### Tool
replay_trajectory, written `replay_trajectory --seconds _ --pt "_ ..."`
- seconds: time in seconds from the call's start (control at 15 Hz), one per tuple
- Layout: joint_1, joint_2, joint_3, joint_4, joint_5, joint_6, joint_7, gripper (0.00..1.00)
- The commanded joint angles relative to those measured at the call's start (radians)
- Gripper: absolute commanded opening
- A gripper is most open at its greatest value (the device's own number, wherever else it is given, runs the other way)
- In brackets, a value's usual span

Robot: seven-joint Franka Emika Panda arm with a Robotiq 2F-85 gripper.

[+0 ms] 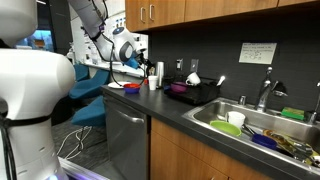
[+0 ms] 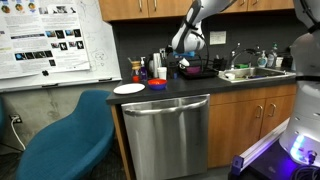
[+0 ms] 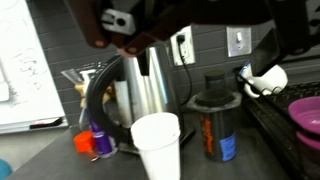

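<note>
The claw (image 3: pixel 205 35) is spread and holds nothing. The white paper cup (image 3: pixel 157 148) stands upright on the dark worktop (image 3: pixel 45 152), close before the claw and untouched, with the steel kettle (image 3: pixel 150 90) just behind it.

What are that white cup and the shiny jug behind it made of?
The white cup looks like paper or foam: it is matt, opaque white with a thin rim and no gloss, but which of the two I cannot tell. The jug looks like brushed stainless steel, silvery with soft vertical reflections. Its handle seems to be black plastic, dark and dull.
</note>
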Motion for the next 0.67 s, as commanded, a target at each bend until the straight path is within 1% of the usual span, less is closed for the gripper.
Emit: replay_trajectory --seconds 0.0,0.13,0.27,0.33,0.4,0.47,0.6 --pt "-0.191 -0.156 0.272 -0.075 -0.039 -0.094 -0.037 1.0" --pt "-0.313 -0.197 0.434 -0.09 -0.038 -0.184 -0.035 1.0" --pt "-0.429 -0.205 0.593 -0.079 0.1 -0.288 -0.142 1.0" --pt "-0.467 -0.202 0.637 -0.066 0.178 -0.352 -0.206 1.0" --pt "-0.5 -0.198 0.668 -0.05 0.263 -0.423 -0.281 1.0" --pt "-0.518 -0.195 0.671 -0.04 0.316 -0.496 -0.333 1.0" --pt "-0.54 -0.182 0.655 -0.031 0.359 -0.605 -0.392 1.0"
